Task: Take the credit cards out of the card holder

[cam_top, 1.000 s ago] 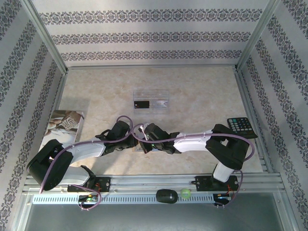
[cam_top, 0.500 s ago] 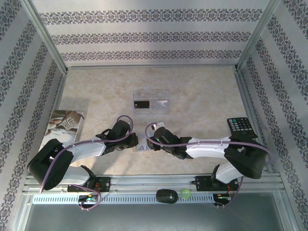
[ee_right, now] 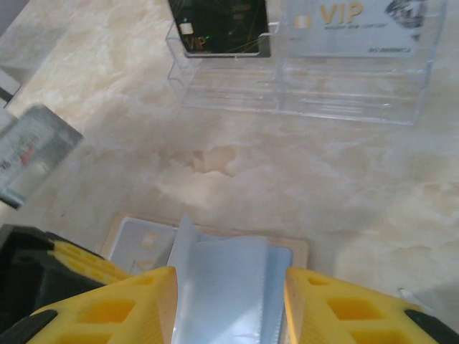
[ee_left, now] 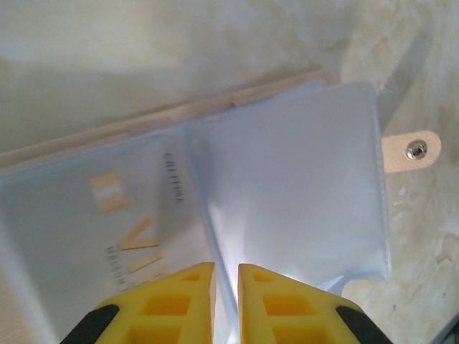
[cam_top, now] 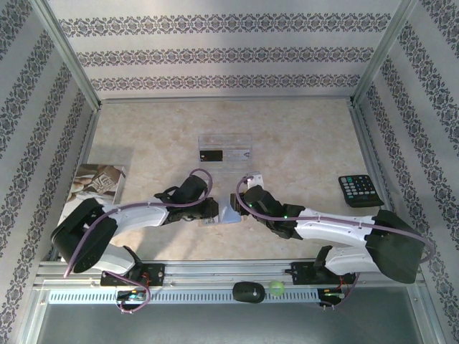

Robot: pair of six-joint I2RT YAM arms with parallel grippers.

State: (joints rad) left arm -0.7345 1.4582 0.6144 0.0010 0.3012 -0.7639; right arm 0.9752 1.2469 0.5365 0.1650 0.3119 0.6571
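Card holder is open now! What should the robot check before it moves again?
1. Card holder lies open on the table: ok.
2. Holder emptied: not ok, a card with gold letters sits inside a sleeve.
3. Right gripper jaws open, one on either side of a raised sleeve page: ok.
4. Left gripper grip on the sleeve edge: cannot tell, jaws nearly together.
5. Black card and pale card stand in the clear tray: ok.
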